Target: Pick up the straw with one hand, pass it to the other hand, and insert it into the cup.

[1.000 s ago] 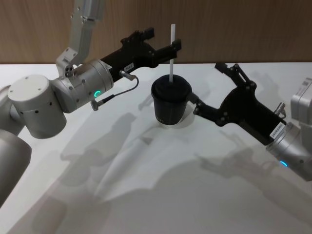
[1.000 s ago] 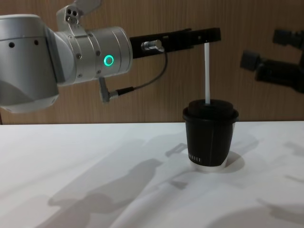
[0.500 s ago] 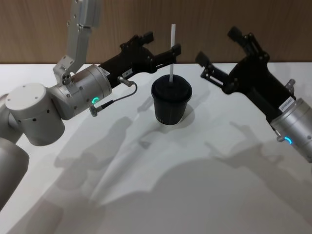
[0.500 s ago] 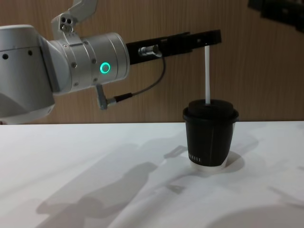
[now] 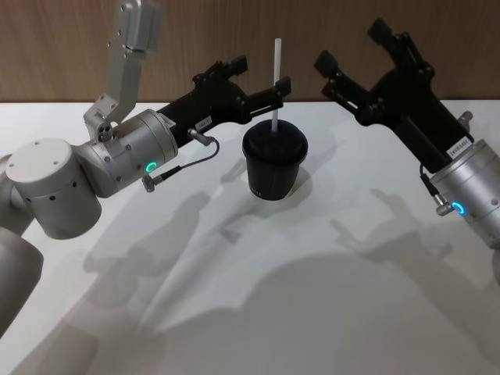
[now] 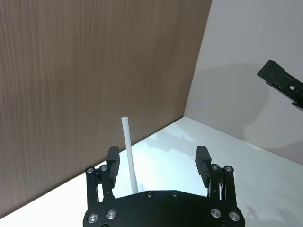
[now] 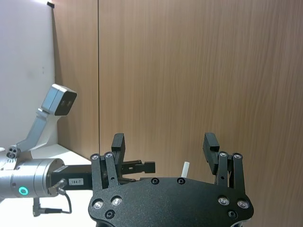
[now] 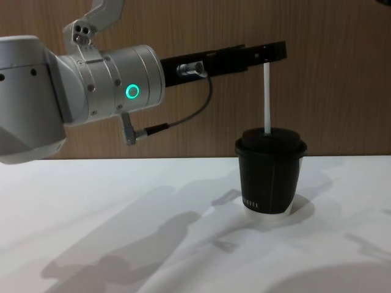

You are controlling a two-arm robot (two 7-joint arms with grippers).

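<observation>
One cup [image 5: 274, 166], one straw [image 5: 276, 84], two grippers on view.

Cup: black, ribbed, domed lid, white bottom rim; stands upright on the white table [image 5: 312, 297], mid-table toward the far edge, in front of the wood-panelled wall [image 5: 62, 47]. Chest view shows a thin white vertical line on its side.

Straw: white, upright, lower end down in the lid centre, upper part rising well above the lid.

Left gripper [image 5: 260, 78]: reaches in from the left on a fat silver cylinder [image 5: 133, 152] with a glowing green ring and a grey cable [image 5: 191, 160] looping under it. Arm roughly level, fingers pointing right, above the cup's lid height. Left wrist view shows the jaws spread wide, with the straw [image 6: 129, 153] standing just inside one finger [image 6: 112, 161] and a clear gap to the other. Contact with that finger: cannot tell. Reads as released, not clamped.

Right gripper [image 5: 355, 51]: raised at the far right, well apart from the cup and straw, angled up and toward the wall. Jaws spread, holding nothing; the right wrist view confirms this.
</observation>
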